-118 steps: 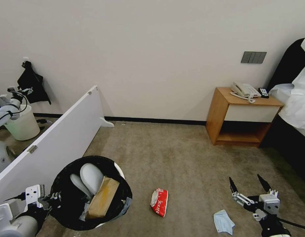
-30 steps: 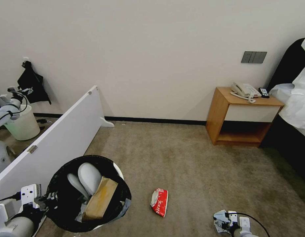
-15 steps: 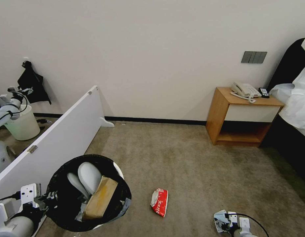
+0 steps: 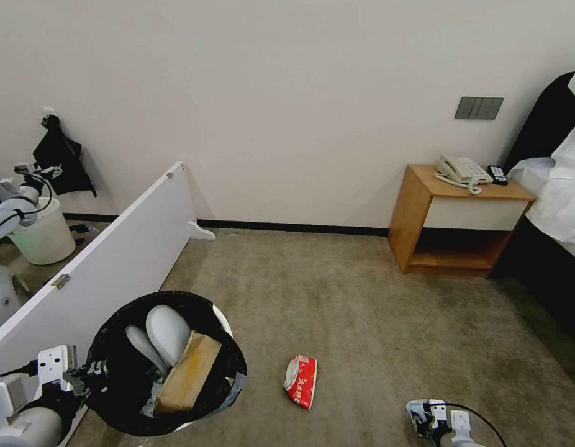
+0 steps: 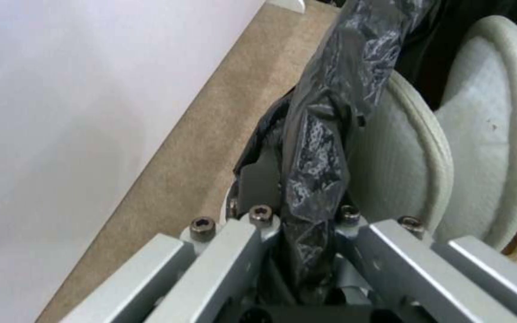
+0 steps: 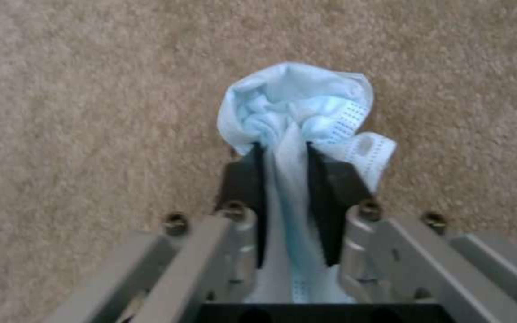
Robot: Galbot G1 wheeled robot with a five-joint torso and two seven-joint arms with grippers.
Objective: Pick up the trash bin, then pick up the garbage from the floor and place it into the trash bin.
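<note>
The trash bin (image 4: 228, 335), white with a crinkly black bag over its rim, hangs at the lower left. My left gripper (image 4: 92, 375) is shut on the bag-covered rim (image 5: 315, 148). Inside lie two white slippers (image 4: 166, 332), also seen close up (image 5: 486, 130), and a brown paper bag (image 4: 188, 375). A red snack packet (image 4: 302, 380) lies on the carpet to the bin's right. At the bottom right my right gripper (image 4: 424, 419) is shut on the pale-blue mask (image 6: 297, 112), which bunches up beyond its black fingertips (image 6: 243, 175) just over the carpet.
A white board (image 4: 107, 261) leans along the left, close behind the bin. A wooden nightstand (image 4: 455, 220) with a phone stands at the far right beside a bed (image 4: 557, 186). A pale bucket (image 4: 42, 236) sits beyond the board. Open carpet lies between.
My right gripper came down from open above the mask and closed on it at the frame's bottom edge. Over the last second, little moves; the bin stays held.
</note>
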